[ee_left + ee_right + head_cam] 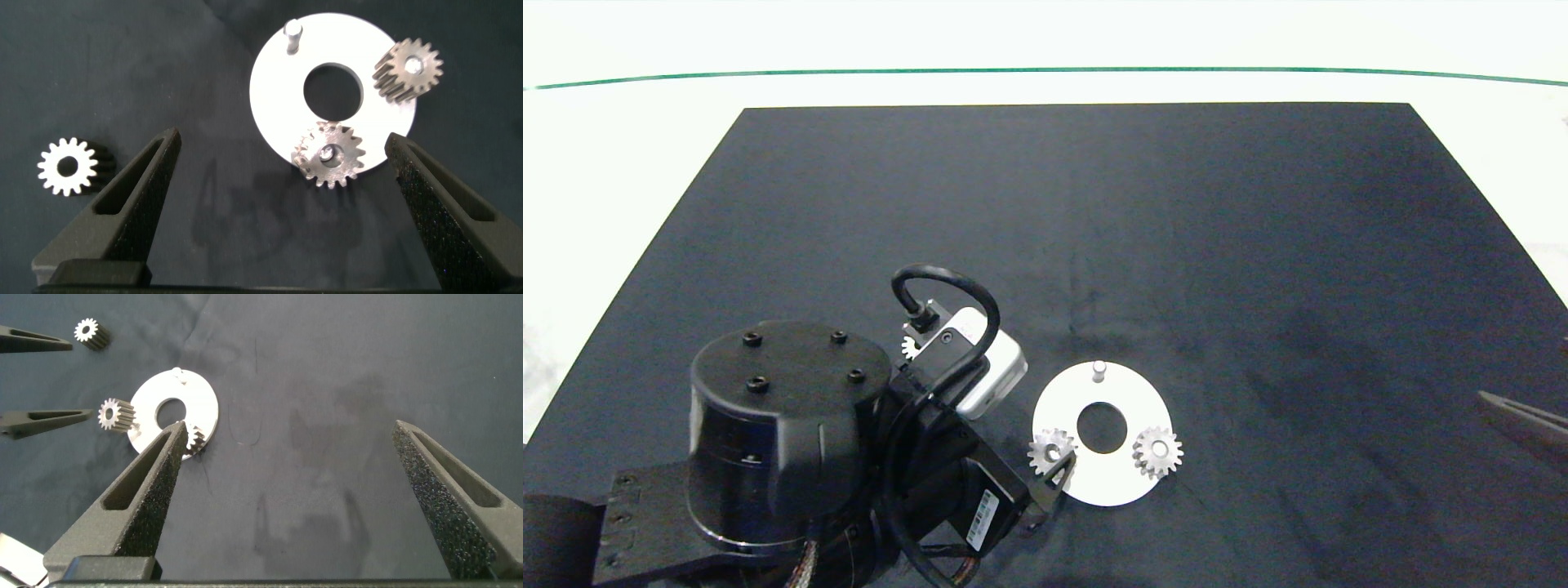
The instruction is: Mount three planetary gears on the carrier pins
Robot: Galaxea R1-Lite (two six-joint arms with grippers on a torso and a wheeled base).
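A white round disc (pixel 1123 482) lies on the black cloth with its carrier pins upright. One pin (pixel 1098 370) is bare. A silvery planetary gear (pixel 1157 451) sits over the pin at the disc's right edge. A second gear (pixel 1049 451) sits over the left pin, whose end shows in the bore. The third gear (pixel 908 346) lies loose on the cloth to the left, half hidden by the left wrist camera. My left gripper (pixel 278 143) is open above the left gear (pixel 331 155). The loose gear (pixel 67 166) lies outside its fingers. My right gripper (pixel 290 429) hangs open over bare cloth far right.
The black cloth (pixel 1094 229) covers the table, with a white surface around it. The bulky left arm (pixel 784 425) covers the cloth's front left. One right finger (pixel 1523 416) reaches in at the right edge.
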